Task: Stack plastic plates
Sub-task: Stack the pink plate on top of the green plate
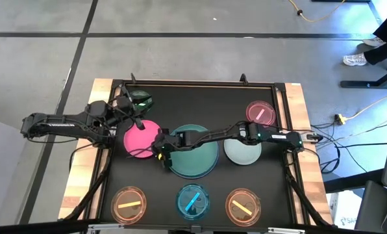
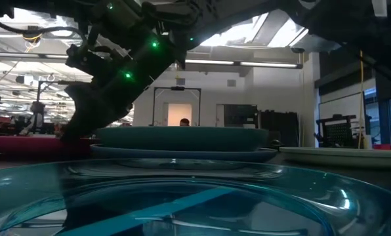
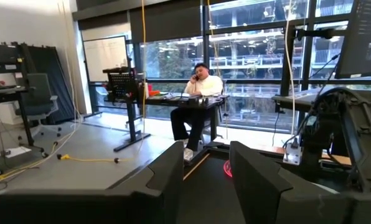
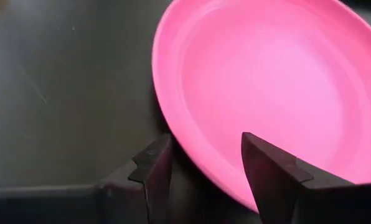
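The right arm (image 1: pixel 245 135) crosses over the teal plate (image 1: pixel 193 159) and the pale grey-green plate (image 1: pixel 243 153), hiding part of each in the high view. The pink plate (image 4: pixel 279 99) runs off the right wrist picture's edge. Whether it touches the right gripper's fingers (image 4: pixel 269 171) cannot be told.

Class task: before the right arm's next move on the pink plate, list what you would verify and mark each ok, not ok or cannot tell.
1. Right tool astride the rim of the pink plate: ok, one finger each side in the right wrist view.
2. Fingers closed on the rim: not ok, gaps show.
3. Teal plate ready as a base: ok, it lies flat beside the pink one.
4. Left tool clear of the pink plate: cannot tell; the high view shows it near the plate's far edge.
5. Blue striped plate out of the way: ok.
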Robot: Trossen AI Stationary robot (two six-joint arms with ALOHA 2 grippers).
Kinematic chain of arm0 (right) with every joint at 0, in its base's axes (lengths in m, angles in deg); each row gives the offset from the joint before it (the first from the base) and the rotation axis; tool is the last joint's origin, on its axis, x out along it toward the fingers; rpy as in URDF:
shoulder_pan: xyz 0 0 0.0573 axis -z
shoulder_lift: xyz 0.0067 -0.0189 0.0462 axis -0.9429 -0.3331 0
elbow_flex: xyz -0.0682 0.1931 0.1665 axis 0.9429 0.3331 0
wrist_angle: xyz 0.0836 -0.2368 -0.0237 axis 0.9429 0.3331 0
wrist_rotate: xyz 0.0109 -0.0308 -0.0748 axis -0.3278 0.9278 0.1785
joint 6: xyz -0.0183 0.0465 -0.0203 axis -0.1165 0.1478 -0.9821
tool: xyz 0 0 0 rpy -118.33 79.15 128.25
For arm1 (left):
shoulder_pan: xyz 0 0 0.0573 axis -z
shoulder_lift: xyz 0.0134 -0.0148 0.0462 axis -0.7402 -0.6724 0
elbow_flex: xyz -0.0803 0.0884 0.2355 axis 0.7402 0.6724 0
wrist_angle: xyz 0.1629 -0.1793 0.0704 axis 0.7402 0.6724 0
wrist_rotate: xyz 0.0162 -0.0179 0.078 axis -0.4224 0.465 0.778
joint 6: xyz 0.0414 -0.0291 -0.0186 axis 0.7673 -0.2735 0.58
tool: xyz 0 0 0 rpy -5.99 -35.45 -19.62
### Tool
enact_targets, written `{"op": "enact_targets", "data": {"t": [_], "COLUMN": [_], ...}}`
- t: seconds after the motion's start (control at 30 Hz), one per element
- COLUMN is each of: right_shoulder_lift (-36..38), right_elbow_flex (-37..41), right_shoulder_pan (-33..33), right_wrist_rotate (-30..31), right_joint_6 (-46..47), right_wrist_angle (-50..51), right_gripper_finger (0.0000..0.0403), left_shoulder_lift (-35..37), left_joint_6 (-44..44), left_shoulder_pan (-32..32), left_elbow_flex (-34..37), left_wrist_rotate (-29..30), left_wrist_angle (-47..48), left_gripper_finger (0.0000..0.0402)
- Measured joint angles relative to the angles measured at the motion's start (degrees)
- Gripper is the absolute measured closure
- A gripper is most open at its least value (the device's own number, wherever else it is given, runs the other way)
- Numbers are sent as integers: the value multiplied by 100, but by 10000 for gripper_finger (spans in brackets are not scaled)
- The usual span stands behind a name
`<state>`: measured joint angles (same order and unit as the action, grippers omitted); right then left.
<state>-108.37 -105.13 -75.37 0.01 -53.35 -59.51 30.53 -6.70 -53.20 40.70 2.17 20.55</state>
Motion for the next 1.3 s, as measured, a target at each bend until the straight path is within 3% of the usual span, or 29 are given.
{"op": "enact_targets", "data": {"t": [0.2,0.47,0.6,0.83,1.3], "right_shoulder_lift": [-48,-87,-87,-87,870], "right_elbow_flex": [7,17,17,17,15], "right_shoulder_pan": [-2,38,40,38,-349], "right_wrist_rotate": [-393,-55,-48,-41,616], "right_joint_6": [-285,-358,-380,-722,-1856], "right_wrist_angle": [59,7,25,-85,351], "right_gripper_finger": [221,225,264,390,401], "left_shoulder_lift": [0,0,-2,0,-1], "left_joint_6": [0,0,-3,-6,6], "left_shoulder_pan": [0,0,0,0,0], "left_elbow_flex": [0,0,0,0,0], "left_wrist_rotate": [0,0,0,-173,-217], "left_wrist_angle": [1,-3,0,0,50], "left_gripper_finger": [278,278,278,278,278]}}
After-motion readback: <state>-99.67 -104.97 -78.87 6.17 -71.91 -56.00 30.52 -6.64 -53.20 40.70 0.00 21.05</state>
